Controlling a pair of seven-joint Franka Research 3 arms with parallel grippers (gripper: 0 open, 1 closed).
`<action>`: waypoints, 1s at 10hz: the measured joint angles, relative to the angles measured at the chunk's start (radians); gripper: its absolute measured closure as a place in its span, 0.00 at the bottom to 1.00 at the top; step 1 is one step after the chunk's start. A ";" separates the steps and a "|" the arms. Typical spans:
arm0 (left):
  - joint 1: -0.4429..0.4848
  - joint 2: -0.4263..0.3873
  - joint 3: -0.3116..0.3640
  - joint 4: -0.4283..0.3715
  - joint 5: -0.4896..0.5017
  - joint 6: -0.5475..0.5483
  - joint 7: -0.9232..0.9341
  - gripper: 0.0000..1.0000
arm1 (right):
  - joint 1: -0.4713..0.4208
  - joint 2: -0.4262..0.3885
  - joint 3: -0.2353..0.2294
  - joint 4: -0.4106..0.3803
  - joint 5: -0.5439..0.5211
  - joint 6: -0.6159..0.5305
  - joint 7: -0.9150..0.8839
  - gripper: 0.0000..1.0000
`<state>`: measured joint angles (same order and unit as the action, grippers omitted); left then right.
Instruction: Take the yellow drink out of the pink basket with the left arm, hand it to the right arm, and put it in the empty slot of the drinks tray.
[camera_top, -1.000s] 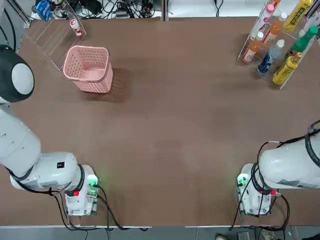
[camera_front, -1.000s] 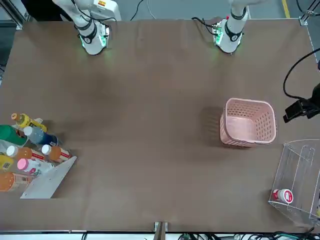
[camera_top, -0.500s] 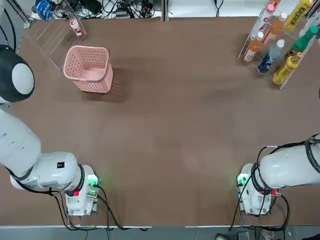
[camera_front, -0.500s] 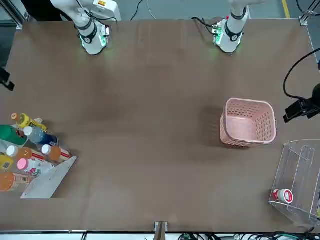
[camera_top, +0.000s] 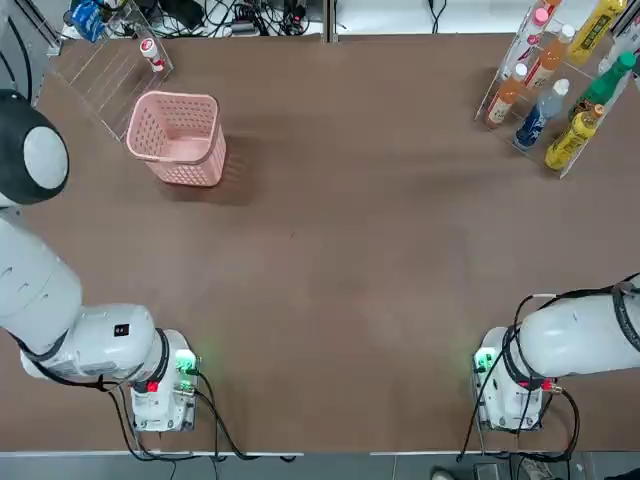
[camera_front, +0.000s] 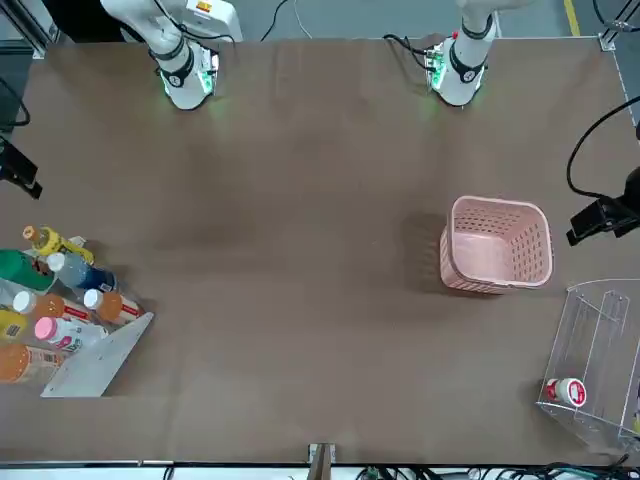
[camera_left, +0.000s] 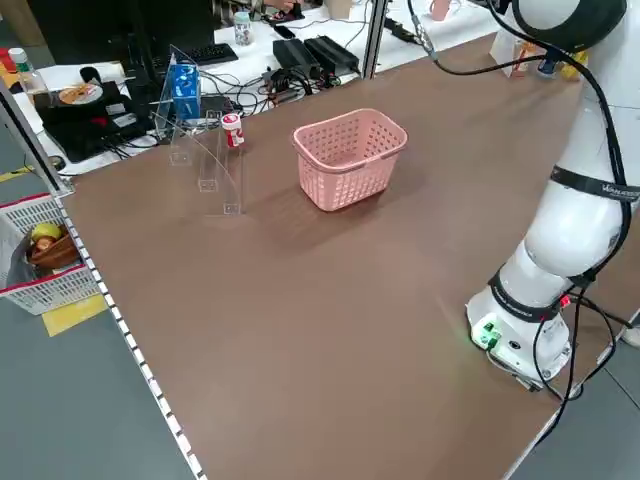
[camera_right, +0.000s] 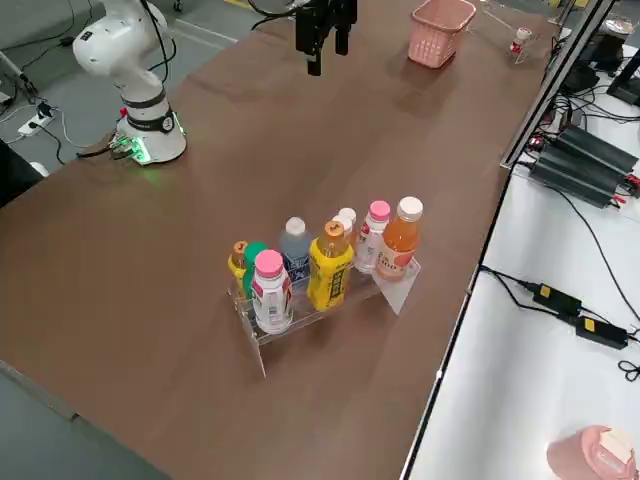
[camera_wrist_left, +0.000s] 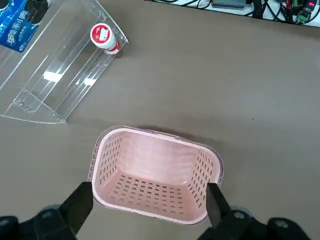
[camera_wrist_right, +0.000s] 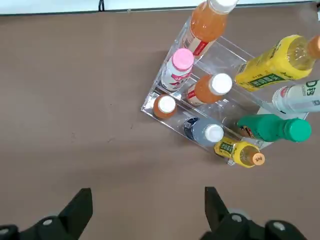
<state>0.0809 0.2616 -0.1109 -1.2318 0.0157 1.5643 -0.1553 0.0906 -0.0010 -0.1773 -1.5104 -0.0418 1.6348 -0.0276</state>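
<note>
The pink basket stands at the far left of the table, and the left wrist view shows it with nothing inside. The yellow drink stands in a corner slot of the drinks tray at the far right, next to a green bottle. My left gripper hangs open and bare high over the basket. Beside the tray, my right gripper is also open with nothing in it.
A clear acrylic rack holding a small red-capped bottle lies behind the basket. A blue box and cables sit past the far edge. Several other drinks fill the tray.
The right arm has shifted a little, and a dark part of it has come into sight at the left edge of the front view. The left arm and the basket have stayed put.
</note>
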 joint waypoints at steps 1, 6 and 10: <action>0.000 0.000 0.000 0.000 0.000 0.000 0.000 0.00 | 0.000 -0.003 0.000 -0.001 0.000 0.001 0.000 0.01; 0.000 0.000 0.000 0.000 0.000 0.000 0.000 0.00 | 0.000 -0.004 0.000 -0.008 0.000 -0.054 -0.001 0.01; 0.000 0.000 0.000 0.000 0.000 0.000 0.000 0.00 | 0.001 -0.004 0.003 -0.008 0.003 -0.066 -0.012 0.01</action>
<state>0.0810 0.2616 -0.1109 -1.2318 0.0157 1.5643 -0.1549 0.0913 -0.0049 -0.1742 -1.5179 -0.0388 1.5692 -0.0392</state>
